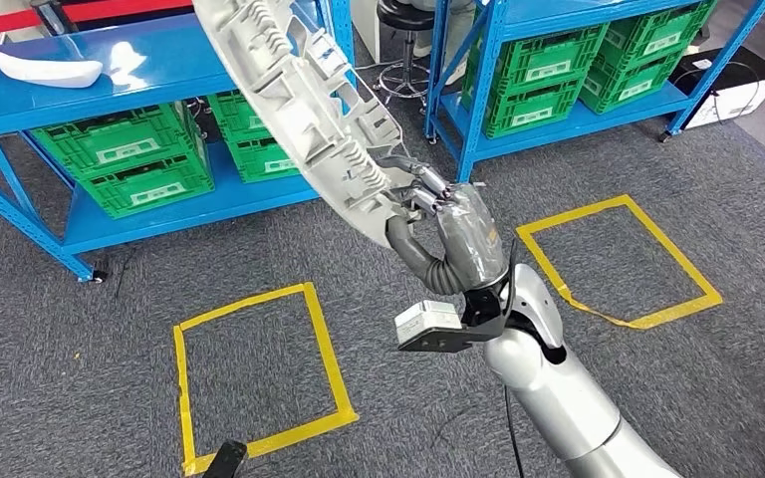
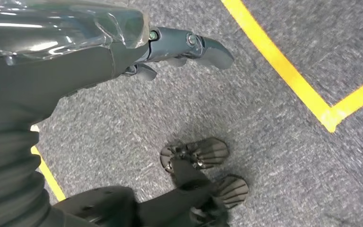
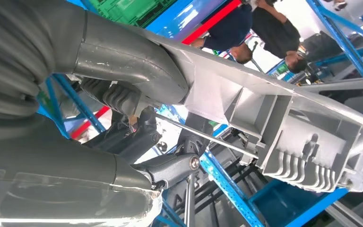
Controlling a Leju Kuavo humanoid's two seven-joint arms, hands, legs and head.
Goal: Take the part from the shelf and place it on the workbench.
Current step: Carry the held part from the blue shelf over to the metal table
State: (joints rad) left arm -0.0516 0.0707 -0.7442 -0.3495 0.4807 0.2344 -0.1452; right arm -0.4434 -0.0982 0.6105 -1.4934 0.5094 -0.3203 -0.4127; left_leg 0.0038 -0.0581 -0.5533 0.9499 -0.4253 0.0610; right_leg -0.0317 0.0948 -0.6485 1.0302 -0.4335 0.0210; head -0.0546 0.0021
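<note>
Where fingers (image 1: 420, 191) close: part (image 1: 309, 90).

Green crates (image 1: 125, 159), yellow floor tape (image 1: 259, 373)

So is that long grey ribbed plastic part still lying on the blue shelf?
No: the head view shows the long grey ribbed plastic part lifted above the carpet, gripped at its lower end by the robot's right hand.

Right hand (image 1: 436, 214) grips grey part (image 1: 309, 95) aloft
</note>
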